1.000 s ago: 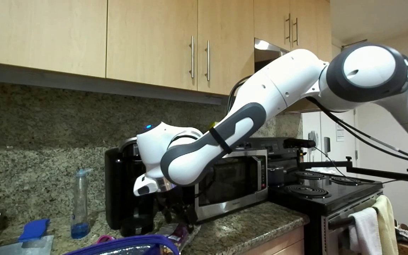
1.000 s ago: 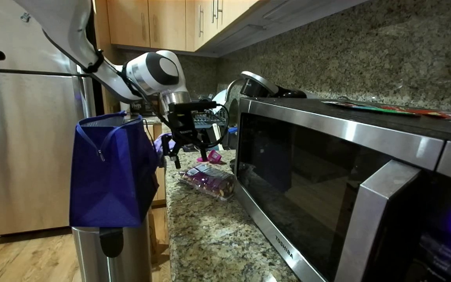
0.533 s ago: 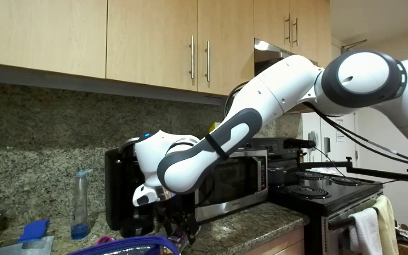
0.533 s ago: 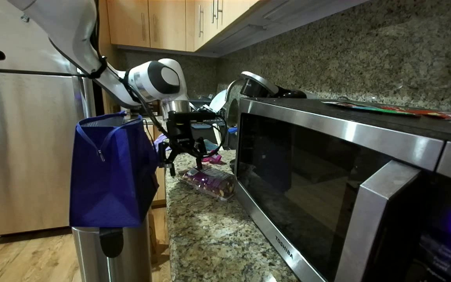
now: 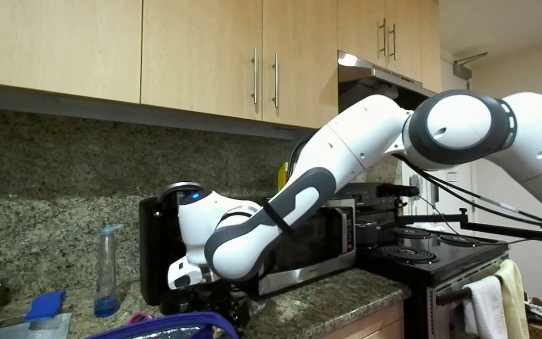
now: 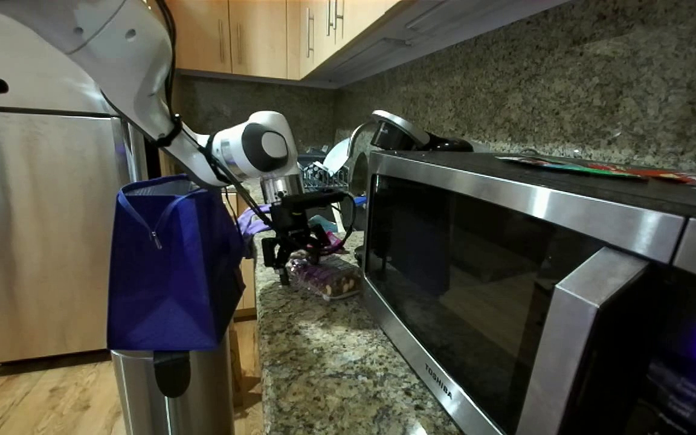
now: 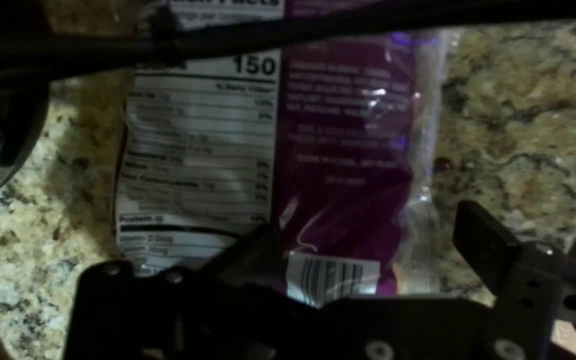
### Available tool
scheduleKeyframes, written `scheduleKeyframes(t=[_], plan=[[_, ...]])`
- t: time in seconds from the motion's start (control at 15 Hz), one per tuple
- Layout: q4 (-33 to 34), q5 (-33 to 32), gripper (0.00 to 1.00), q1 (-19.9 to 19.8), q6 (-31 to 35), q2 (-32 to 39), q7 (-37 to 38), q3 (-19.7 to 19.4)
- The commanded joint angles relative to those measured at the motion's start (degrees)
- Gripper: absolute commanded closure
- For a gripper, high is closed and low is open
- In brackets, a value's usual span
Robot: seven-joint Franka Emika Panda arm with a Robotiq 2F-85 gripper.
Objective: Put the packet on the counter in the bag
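Note:
The packet [image 6: 333, 279], a clear and purple bag of nuts, lies on the speckled granite counter [image 6: 324, 368] beside the microwave. In the wrist view the packet [image 7: 343, 145] shows its nutrition label and barcode. My gripper [image 6: 299, 272] points down at the packet's far part. In the wrist view the gripper [image 7: 365, 225] is open, one finger over the packet's label, the other beyond its clear edge above granite. Contact is hard to tell. The blue bag [image 6: 164, 284] stands open on a metal bin left of the counter; its purple rim [image 5: 172, 321] shows in an exterior view.
The microwave [image 6: 444, 241] stands close to the packet. A black coffee maker [image 5: 151, 254], a clear bottle [image 5: 106, 287] and a pink item [image 5: 139, 318] are near the gripper. The metal bin [image 6: 173, 399] supports the bag. A stove [image 5: 440, 263] is beyond the microwave.
The arm and open gripper have come down to the packet. The packet has shifted or turned a little on the counter.

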Motion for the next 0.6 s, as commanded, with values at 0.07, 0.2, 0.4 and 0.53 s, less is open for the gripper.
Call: scheduleKeyframes(t=[0.07, 0.2, 0.4, 0.53], plan=[[5.48, 1.49, 0.27, -0.69, 2.91, 5.89, -5.21, 0.24], [6.89, 3.14, 0.39, -0.97, 1.68, 6.89, -5.23, 0.44], [7.98, 6.33, 0.58, -1.44, 0.37, 7.38, -3.25, 0.65], [8.4, 10.46, 0.71, -2.13, -2.34, 7.06, -2.19, 1.49]])
